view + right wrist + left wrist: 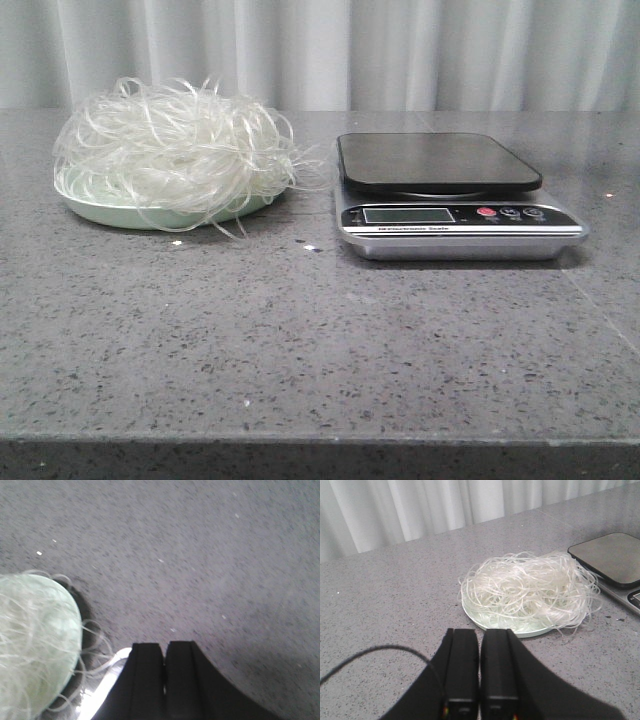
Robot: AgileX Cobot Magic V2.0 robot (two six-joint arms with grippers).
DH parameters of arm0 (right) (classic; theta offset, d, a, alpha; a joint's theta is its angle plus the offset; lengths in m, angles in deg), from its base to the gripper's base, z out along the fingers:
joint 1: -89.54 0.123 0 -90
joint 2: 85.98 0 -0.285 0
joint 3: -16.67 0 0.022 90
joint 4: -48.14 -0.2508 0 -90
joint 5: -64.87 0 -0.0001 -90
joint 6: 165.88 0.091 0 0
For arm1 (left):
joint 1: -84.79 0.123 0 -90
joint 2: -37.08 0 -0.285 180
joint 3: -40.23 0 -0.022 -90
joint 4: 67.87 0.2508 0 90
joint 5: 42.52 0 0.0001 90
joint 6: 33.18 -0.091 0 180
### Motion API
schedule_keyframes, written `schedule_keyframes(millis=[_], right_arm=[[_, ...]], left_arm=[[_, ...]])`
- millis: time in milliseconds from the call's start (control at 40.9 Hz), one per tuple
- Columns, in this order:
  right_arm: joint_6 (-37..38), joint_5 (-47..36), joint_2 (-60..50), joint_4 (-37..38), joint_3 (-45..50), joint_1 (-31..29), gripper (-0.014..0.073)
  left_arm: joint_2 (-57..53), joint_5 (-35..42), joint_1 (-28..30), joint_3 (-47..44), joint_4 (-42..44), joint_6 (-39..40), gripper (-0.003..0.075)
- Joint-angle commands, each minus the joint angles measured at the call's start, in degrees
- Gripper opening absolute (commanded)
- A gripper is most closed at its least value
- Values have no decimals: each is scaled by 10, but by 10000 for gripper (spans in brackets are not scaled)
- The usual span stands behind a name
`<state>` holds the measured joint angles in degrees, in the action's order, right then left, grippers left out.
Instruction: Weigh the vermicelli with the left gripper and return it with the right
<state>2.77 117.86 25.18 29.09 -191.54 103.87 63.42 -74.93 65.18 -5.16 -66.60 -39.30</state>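
Here we are at the grey speckled counter, and the vermicelli sits heaped on a pale green plate over on the left side, a loose whitish tangle spilling past the rim, with a few stray strands trailing down onto the stone. Just to its right stands the kitchen scale, its dark platform bare, a grey display and a red button along the silver front edge. Plate and scale are close neighbours but not touching.

Neither arm shows from the front, so it's over to the wrists. The left gripper is clamped together, its two black fingers pressed side by side with nothing between them. It hangs over bare counter short of the plate, and the vermicelli lies ahead of it and a little to one side, clearly apart from the fingertips, with the scale's corner beyond the noodles. A thin black cable loops across beside the gripper.

The right gripper is closed too, fingers meeting on nothing. The picture is blurry, but the plate with strands of vermicelli over it lies off to one side of the gripper, near but not in contact, and a bright silvery edge shows between them
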Motion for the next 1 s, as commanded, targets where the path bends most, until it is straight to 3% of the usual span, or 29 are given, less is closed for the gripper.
schedule_keyframes(millis=[0,196,342,538,807,978], right_arm=[[-1,3,-37,-7,-19,-22,150],[-1,16,-53,-2,-9,-59,150],[-1,-61,-98,10,44,-66,150],[-1,-200,-185,14,190,-66,150],[-1,-285,-312,38,378,-66,150],[-1,-363,-412,45,496,-66,150]], left_arm=[[7,48,2,17,-1,6,137],[7,67,2,17,-1,6,137],[7,70,2,17,-1,6,137],[7,70,2,17,-1,6,137],[7,76,2,17,-1,6,137],[7,107,2,17,-1,61,137]])
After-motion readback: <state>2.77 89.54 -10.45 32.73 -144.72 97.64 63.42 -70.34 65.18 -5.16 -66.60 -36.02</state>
